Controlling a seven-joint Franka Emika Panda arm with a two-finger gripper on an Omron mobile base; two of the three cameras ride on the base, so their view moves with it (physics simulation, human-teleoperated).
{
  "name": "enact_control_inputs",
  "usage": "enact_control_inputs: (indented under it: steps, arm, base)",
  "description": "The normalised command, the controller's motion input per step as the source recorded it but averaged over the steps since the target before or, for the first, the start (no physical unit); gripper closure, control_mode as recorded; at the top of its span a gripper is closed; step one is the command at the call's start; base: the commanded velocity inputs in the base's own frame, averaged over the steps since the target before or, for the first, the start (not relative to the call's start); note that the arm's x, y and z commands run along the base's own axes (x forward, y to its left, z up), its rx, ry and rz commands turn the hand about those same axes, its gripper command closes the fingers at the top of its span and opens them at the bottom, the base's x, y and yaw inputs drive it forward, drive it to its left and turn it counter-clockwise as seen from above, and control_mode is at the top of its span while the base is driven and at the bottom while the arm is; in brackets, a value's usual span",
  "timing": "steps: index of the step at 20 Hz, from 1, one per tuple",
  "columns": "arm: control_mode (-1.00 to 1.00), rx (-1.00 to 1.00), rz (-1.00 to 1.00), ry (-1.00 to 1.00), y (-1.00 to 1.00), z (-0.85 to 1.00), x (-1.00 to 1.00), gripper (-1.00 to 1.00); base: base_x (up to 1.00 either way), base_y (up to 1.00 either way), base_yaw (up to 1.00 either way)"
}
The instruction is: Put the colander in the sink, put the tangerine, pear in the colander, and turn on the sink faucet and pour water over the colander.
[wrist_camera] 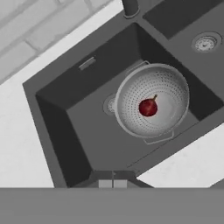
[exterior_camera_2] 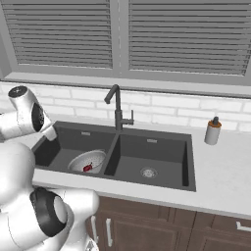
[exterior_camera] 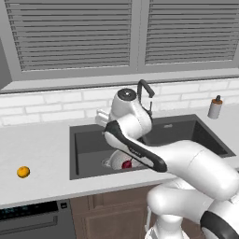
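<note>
The tangerine (exterior_camera: pixel 23 172) waits alone on the counter (exterior_camera: pixel 37 144), well left of the sink (exterior_camera: pixel 84 149). In the left basin sits the colander (wrist_camera: pixel 153 101), the pear (wrist_camera: pixel 148 107) already inside, stem tilted upward. The pincer (wrist_camera: pixel 113 183) hangs above, closed and empty, probably freed for the tangerine.

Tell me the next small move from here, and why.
Probably swing the shut, empty gripper left toward the tangerine, opening on the way. The colander already sits in the left basin of the sink with the pear inside, while the tangerine lies on the counter left of the sink, and no water is visible at the faucet.
</note>
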Motion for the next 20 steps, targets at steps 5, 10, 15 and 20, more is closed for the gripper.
enact_control_inputs:
  steps: [5,10,15,20]
  arm:
    - [-1.00,-0.01,0.32,0.00,0.69,-0.17,-1.00,1.00]
    - [-1.00,0.00,0.38,0.00,0.60,-0.40,-0.83,1.00]
    - [-1.00,-0.05,0.34,0.00,0.81,-0.31,-0.16,1.00]
    - [-1.00,-0.06,0.20,0.00,0.71,0.00,0.00,1.00]
  base:
    - [0.00,0.00,0.00]
    - [0.00,0.00,0.00]
    - [0.00,0.00,0.00]
    - [0.00,0.00,0.00]
